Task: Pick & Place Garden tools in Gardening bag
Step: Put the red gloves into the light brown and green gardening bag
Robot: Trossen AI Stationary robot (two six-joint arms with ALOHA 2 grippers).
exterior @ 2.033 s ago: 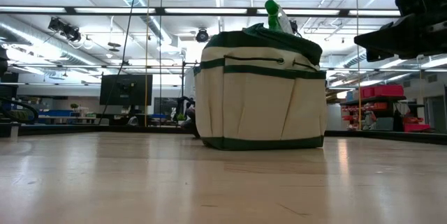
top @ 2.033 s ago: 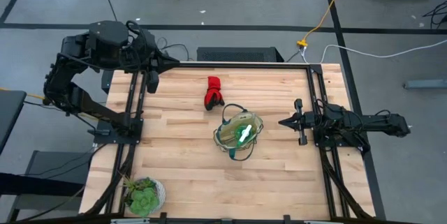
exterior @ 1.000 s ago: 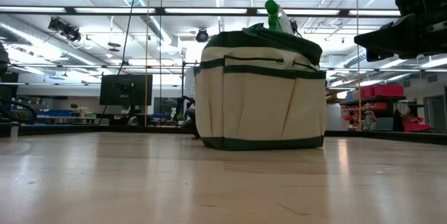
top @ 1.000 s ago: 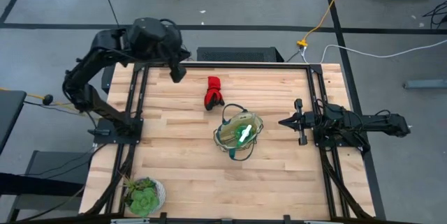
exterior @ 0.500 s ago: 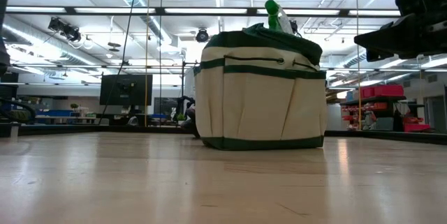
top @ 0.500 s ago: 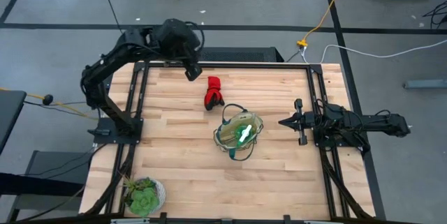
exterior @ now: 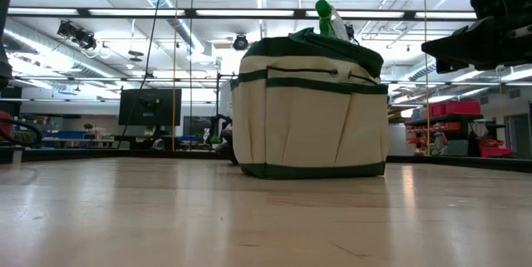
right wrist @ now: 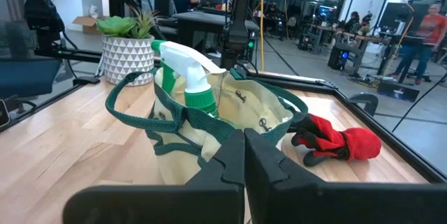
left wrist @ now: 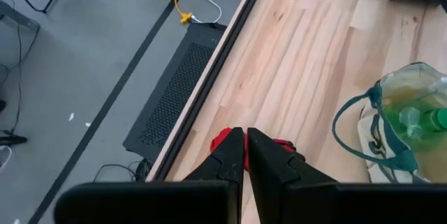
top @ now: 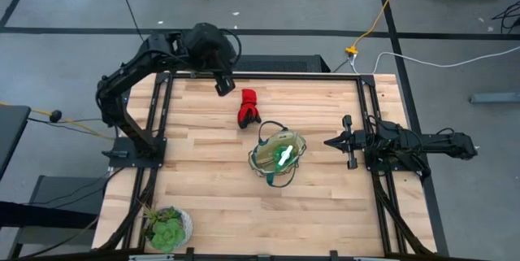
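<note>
Fingers [left wrist: 237,155] of the left arm, pressed together, hover high above the red-and-black glove bundle [top: 248,106].

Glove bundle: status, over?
Glove bundle on table, outside gardening bag. Left gripper shut, high above table. Right gripper shut, waiting. Nothing blocking.

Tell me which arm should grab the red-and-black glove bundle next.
Left. Its gripper hovers high above the red-and-black glove bundle, fingers shut. The right gripper waits beyond the tan, green-rimmed fabric bag, which stands between.
</note>
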